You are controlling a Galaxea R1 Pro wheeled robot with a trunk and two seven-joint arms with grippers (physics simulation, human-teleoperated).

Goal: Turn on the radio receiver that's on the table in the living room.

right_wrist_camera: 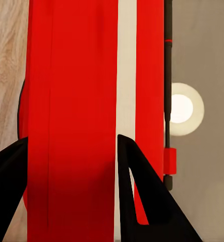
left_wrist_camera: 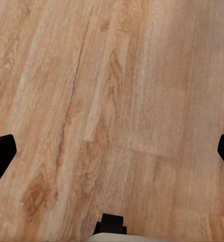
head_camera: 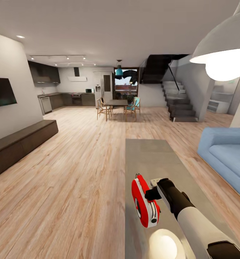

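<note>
The radio receiver [head_camera: 145, 206] is seen in the head view at the near left edge of the desk [head_camera: 159, 158], tilted, with its red face and round dial turned toward the camera. The right gripper [head_camera: 151, 193] is placed against the radio's upper right side; contact is indicated, though the exact touch point is hidden by the arm.

In the right wrist view, the red body of the radio receiver [right_wrist_camera: 76, 116], with a white stripe, lies directly in front of the camera. One of the black fingers [right_wrist_camera: 140, 196] lies across the red surface, and the other is seen at the picture's edge over the radio's outer side. The fingers are spread about as wide as the radio's body. Whether the radio is squeezed cannot be told.

In the left wrist view, the left gripper [left_wrist_camera: 112, 151] is held over the wood plank floor [left_wrist_camera: 112, 91]. Its fingers [left_wrist_camera: 1, 154] are spread wide, and nothing is held.
</note>
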